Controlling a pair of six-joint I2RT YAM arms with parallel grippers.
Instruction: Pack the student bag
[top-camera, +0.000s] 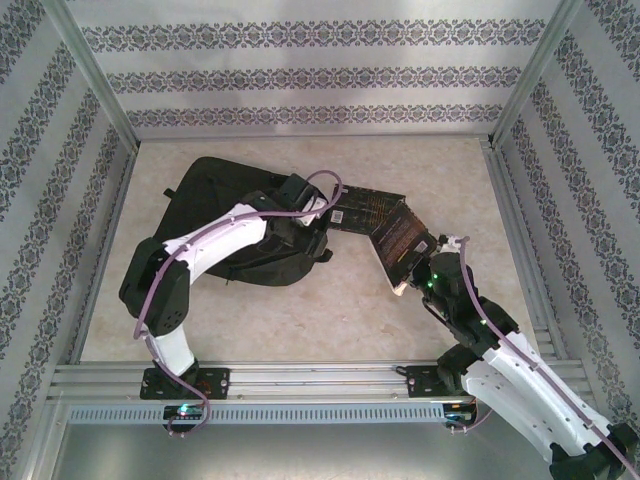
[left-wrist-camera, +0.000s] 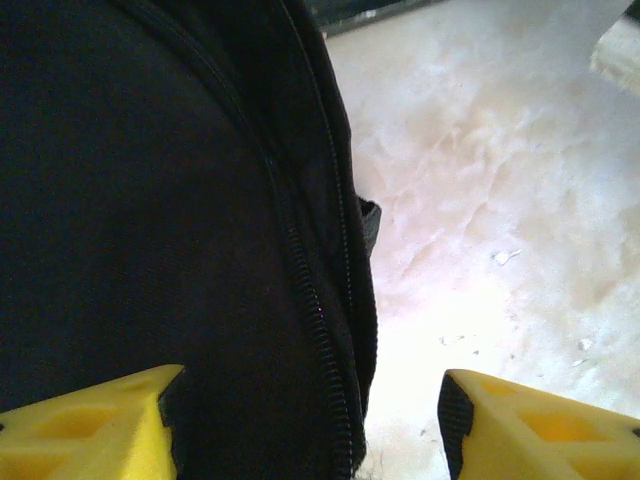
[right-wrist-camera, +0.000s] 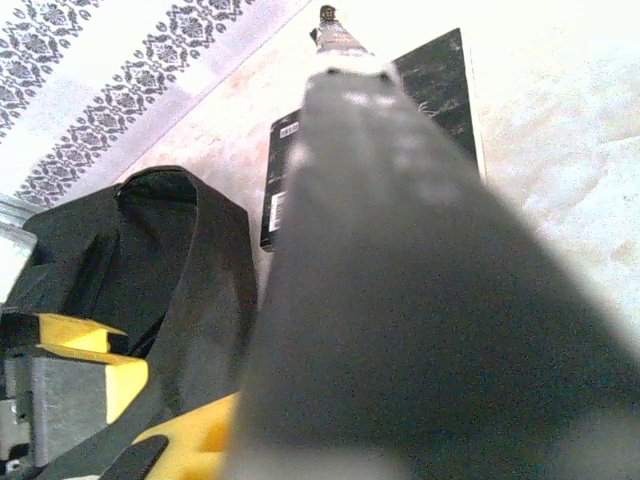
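Note:
The student bag (top-camera: 215, 200), a black fabric backpack, lies flat at the left centre of the table. My left gripper (top-camera: 305, 215) hovers over its right edge and is open. In the left wrist view its yellow fingertips (left-wrist-camera: 110, 425) stand wide apart, with the bag's zip edge (left-wrist-camera: 310, 320) between them, untouched. My right gripper (top-camera: 425, 275) is shut on a dark book (top-camera: 405, 240), which is tilted up toward the bag. In the right wrist view this book (right-wrist-camera: 400, 300) is a close blur beside a yellow finger (right-wrist-camera: 190, 440). The bag's opening (right-wrist-camera: 150, 230) shows at left.
A second dark book (top-camera: 362, 207) with a barcode lies flat between the bag and the held book, its barcode end (right-wrist-camera: 278, 195) toward the bag. Aluminium rails (top-camera: 300, 378) frame the table, and patterned walls enclose it. Bare tabletop (top-camera: 330, 320) lies in front.

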